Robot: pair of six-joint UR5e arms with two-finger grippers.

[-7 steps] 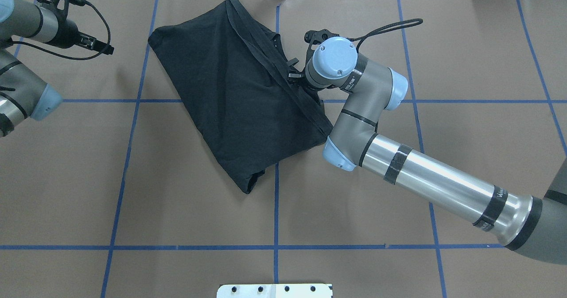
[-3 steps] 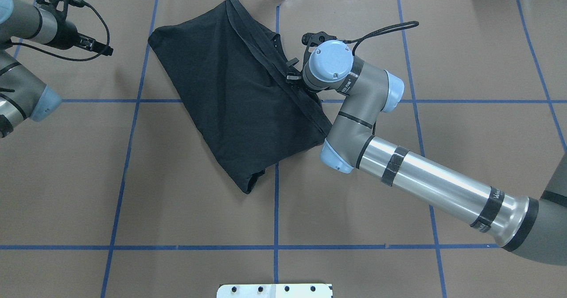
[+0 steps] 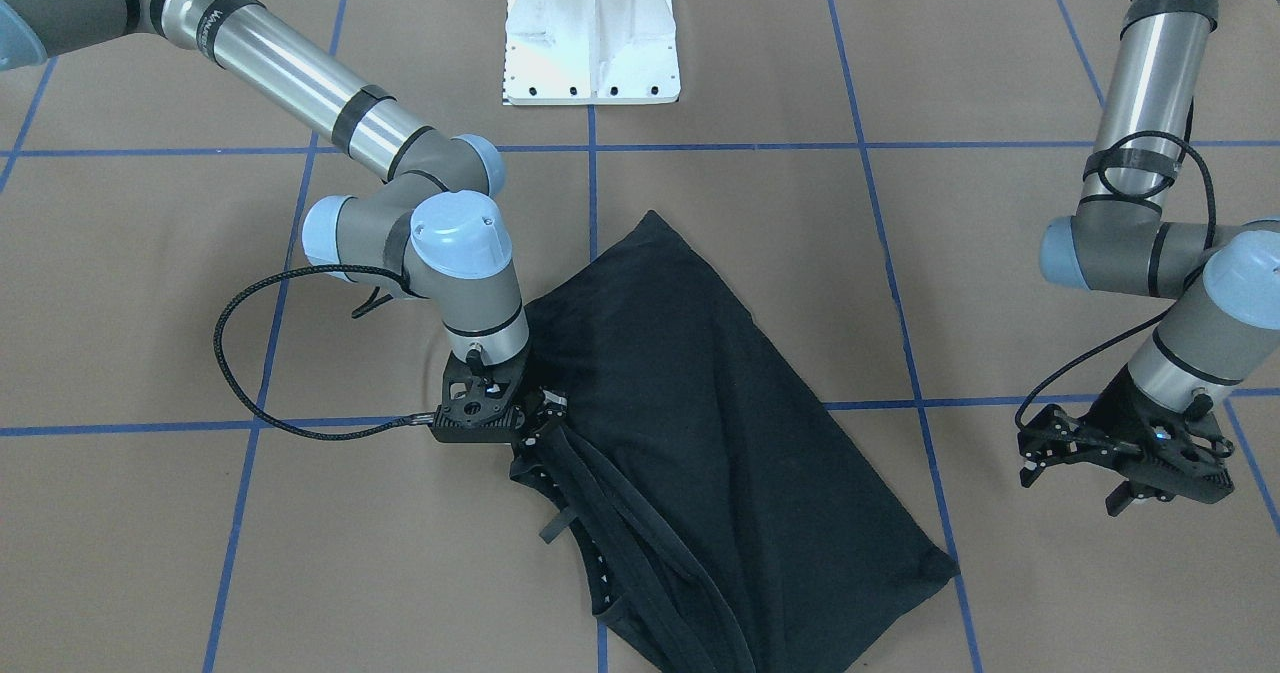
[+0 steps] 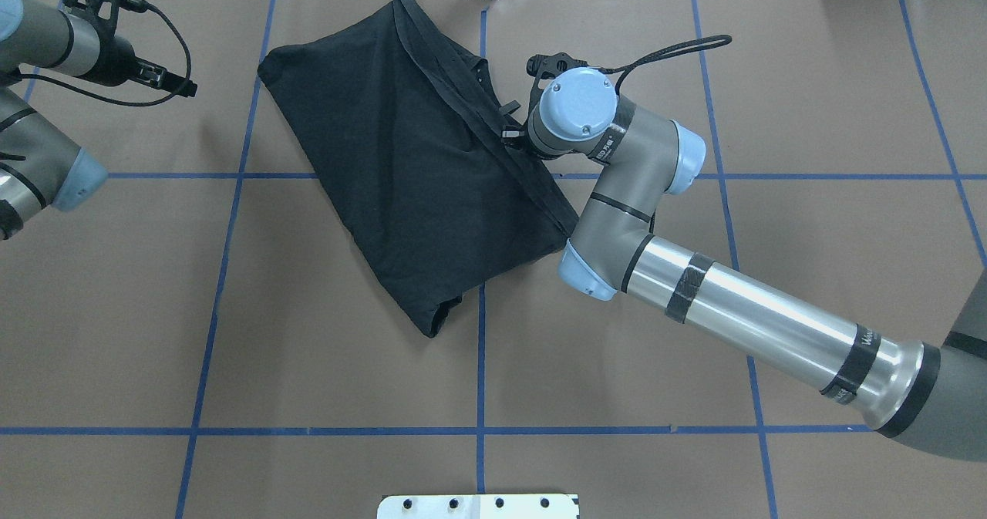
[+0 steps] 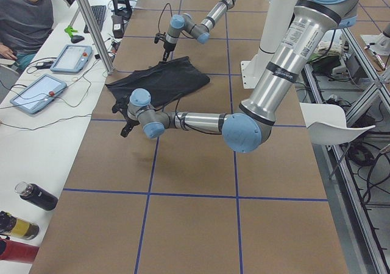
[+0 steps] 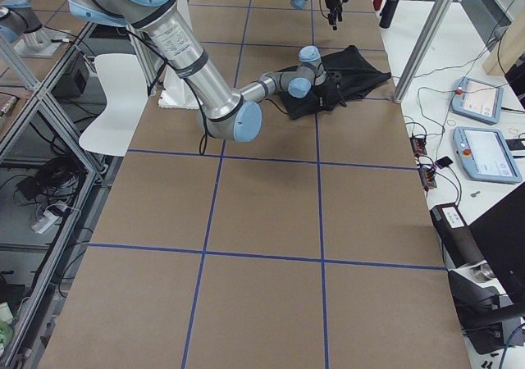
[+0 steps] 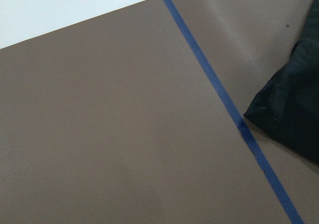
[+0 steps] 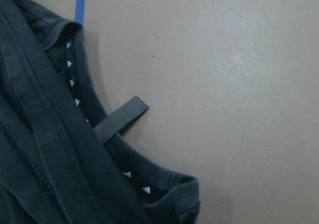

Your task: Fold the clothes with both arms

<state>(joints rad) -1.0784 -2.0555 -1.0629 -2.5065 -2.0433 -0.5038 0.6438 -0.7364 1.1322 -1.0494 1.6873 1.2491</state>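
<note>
The black T-shirt (image 4: 401, 164) lies folded on the brown table, slanting from the far edge toward the middle. Its collar and layered hems (image 3: 610, 523) run along the edge nearest my right arm. My right gripper (image 3: 540, 418) is low at that edge, right by the collar (image 8: 65, 84) with its black tag (image 8: 119, 117). Its fingers are hidden against the dark cloth, so I cannot tell whether they hold it. My left gripper (image 3: 1130, 473) hangs above bare table, well away from the shirt's far corner (image 7: 294, 99). Its fingers are wide open.
The white pedestal base (image 3: 590, 43) stands at the robot's side of the table. Blue tape lines (image 4: 480, 365) grid the brown surface. Past the far edge are a bench with tablets (image 5: 70, 58), a metal pole (image 5: 97, 30) and a seated person (image 5: 24, 18).
I cannot tell whether my right gripper has closed on the shirt's collar edge. The shirt and the left arm look unchanged.
</note>
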